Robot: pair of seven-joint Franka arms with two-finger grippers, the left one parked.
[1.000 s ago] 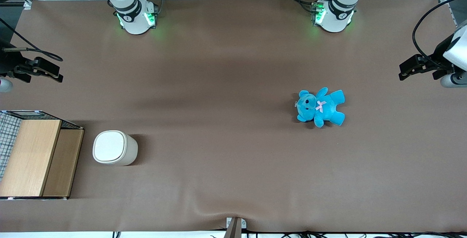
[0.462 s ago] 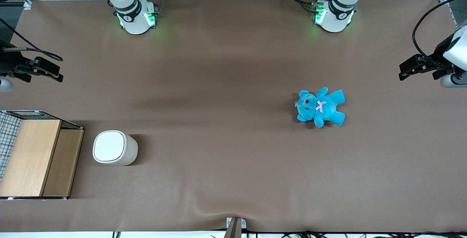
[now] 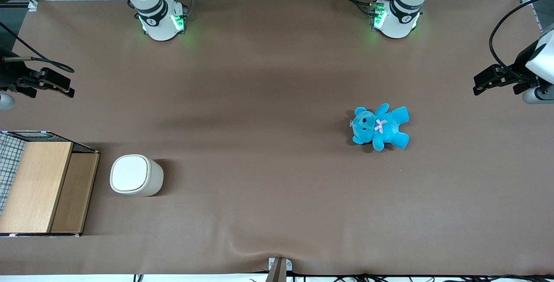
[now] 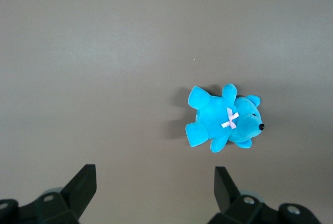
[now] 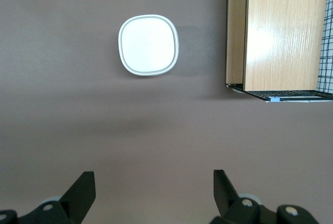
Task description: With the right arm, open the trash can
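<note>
The cream-white trash can (image 3: pixel 130 174) stands upright on the brown table with its flat lid shut in the rim. It also shows in the right wrist view (image 5: pixel 149 44), seen from straight above. My right arm's gripper (image 3: pixel 65 89) hangs above the table at the working arm's end, farther from the front camera than the trash can and apart from it. In the right wrist view the gripper (image 5: pixel 154 187) is open and empty, with bare table between its fingertips (image 5: pixel 83 187).
A wooden box with wire mesh (image 3: pixel 39 182) stands close beside the trash can, at the table's edge; it also shows in the right wrist view (image 5: pixel 281 31). A blue teddy bear (image 3: pixel 380 126) lies toward the parked arm's end of the table.
</note>
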